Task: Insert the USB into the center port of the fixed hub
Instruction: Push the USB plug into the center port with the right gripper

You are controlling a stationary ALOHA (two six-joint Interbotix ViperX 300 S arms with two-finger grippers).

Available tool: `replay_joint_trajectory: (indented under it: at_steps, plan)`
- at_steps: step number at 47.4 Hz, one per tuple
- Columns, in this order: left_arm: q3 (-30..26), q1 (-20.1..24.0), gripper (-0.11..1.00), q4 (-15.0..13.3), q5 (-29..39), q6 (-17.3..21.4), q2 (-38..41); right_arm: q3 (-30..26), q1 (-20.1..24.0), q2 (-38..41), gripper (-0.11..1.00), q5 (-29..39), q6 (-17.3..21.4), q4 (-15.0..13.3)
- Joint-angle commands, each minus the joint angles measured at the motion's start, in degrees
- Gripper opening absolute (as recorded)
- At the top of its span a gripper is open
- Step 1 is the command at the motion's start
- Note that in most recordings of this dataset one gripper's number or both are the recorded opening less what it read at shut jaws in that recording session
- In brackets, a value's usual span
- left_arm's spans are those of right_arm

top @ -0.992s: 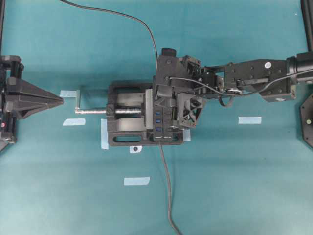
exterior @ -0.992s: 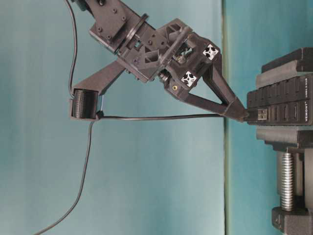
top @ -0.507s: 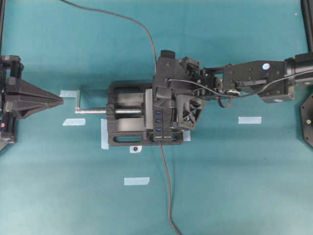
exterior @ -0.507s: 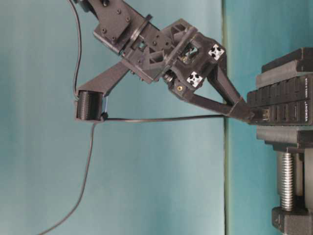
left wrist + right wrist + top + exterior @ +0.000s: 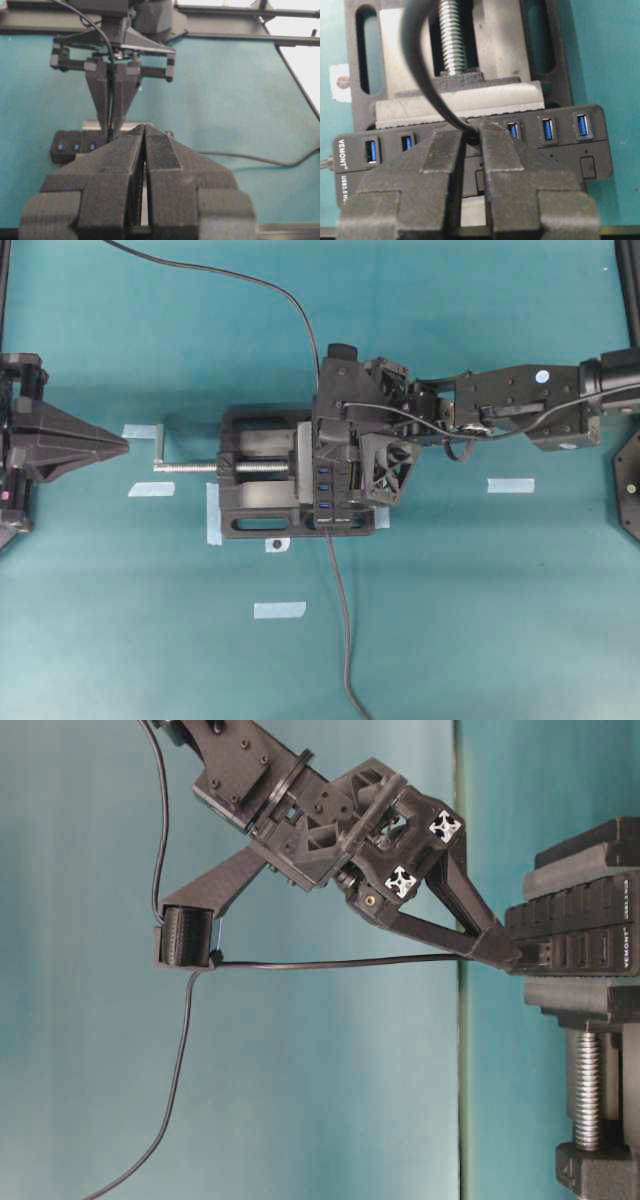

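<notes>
Right up close in the right wrist view, the right gripper (image 5: 470, 137) has its two black fingers (image 5: 432, 165) pinched together on the USB (image 5: 471, 134), with only the cable's root showing between the tips. The plug itself is hidden behind those tips, so how deep it sits cannot be told from here. Just past the fingertips lies the fixed hub (image 5: 592, 150), its row of blue slots running left to right, two to the left of the fingers and three to the right. The center port is covered by the gripper. Behind the hub, the vise (image 5: 540, 45) clamps it, with the silver screw (image 5: 454, 35) running away up the middle.

From table level, the right gripper's (image 5: 512, 956) tips touch the hub's (image 5: 590, 935) face, and the thin black cable (image 5: 330, 961) trails back level from them to a clip on the arm.

From overhead, the right gripper (image 5: 335, 455) sits over the hub (image 5: 325, 495) in the vise (image 5: 255, 485), whose crank handle (image 5: 160, 445) points left. Blue tape strips (image 5: 510, 485) dot the teal table (image 5: 480, 620).

Far off at the left edge, the left gripper (image 5: 120, 446) has its jaws together, holding nothing, well apart from the vise.
</notes>
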Motion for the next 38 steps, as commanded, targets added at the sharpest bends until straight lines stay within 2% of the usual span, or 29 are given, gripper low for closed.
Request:
replay_joint_trajectory:
  at_steps: [1,38]
  plan:
    - [-1.14,0.00,0.01,0.09,-0.26,-0.09,0.26,0.09,0.44,-0.18,0.07,0.53,0.70,0.18]
    - [-1.32,0.09,0.01,0.09,-0.18,-0.09,0.62,1.14,0.44,1.23,0.07,2.11,0.62,0.18]
